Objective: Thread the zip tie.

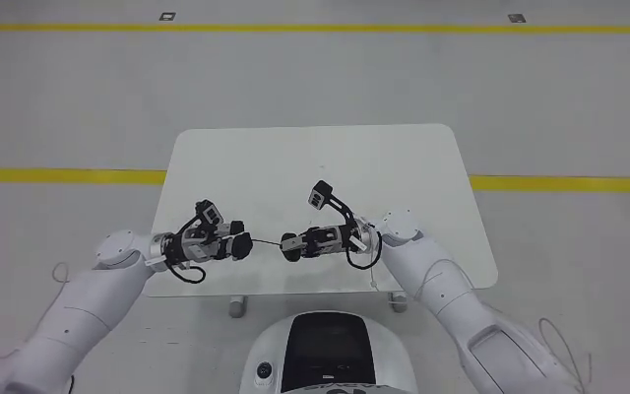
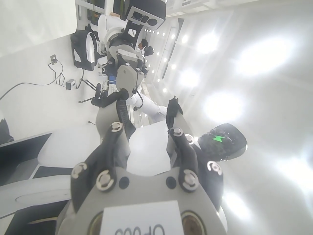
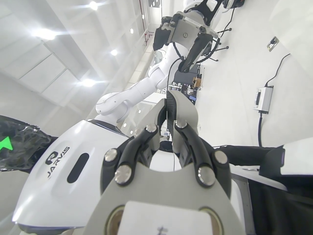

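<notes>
A thin black zip tie [image 1: 264, 242] spans the short gap between my two grippers, above the front part of the white table [image 1: 394, 167]. My right gripper [image 1: 287, 246] is shut on one end of it; in the right wrist view the strand [image 3: 168, 74] rises from between the closed fingertips [image 3: 168, 99] and curves toward the left gripper [image 3: 171, 57]. My left gripper [image 1: 244, 244] faces the right one, nearly tip to tip. Its fingers [image 2: 121, 108] stand apart, open [image 2: 146, 106], with the right gripper's tip [image 2: 122, 92] close by one of them. How the tie's free end meets that finger is hard to make out.
The tabletop beyond the grippers is bare, and its front edge lies just below them. Yellow lines [image 1: 59, 175] cross the floor around the table. A power box with cables [image 3: 262, 97] lies on the floor off to one side.
</notes>
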{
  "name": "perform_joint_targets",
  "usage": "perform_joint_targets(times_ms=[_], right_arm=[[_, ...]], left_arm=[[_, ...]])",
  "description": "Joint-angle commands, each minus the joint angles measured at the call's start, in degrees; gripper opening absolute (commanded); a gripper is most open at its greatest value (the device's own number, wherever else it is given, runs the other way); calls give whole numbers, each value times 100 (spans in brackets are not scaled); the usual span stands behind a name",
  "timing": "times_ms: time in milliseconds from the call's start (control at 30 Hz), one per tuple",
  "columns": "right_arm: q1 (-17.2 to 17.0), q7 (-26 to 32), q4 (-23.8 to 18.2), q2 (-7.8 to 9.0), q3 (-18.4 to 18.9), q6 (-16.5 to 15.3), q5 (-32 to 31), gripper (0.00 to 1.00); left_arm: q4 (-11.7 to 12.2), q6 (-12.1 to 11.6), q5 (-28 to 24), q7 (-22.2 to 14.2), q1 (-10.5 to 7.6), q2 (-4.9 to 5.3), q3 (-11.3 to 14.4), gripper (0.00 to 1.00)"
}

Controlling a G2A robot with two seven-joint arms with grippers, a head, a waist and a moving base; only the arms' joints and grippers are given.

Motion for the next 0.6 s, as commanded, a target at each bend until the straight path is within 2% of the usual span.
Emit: perform_joint_targets(times_ms=[0,300,433,567], right_arm=[[-2,4,14,-14,28,0,-26,0],[-21,4,45,-61,23,0,-127,0],[-14,4,75,-74,-2,0,-118,0],[-15,4,73,-74,6,0,-117,0]], left_arm=[[-6,13,4,0,-7,5,26,32],[-20,-31,16,0,-27,30,113,24],[-39,-56,22,0,-35,42,151,16],[-46,-76,24,0,-47,58,185,14]])
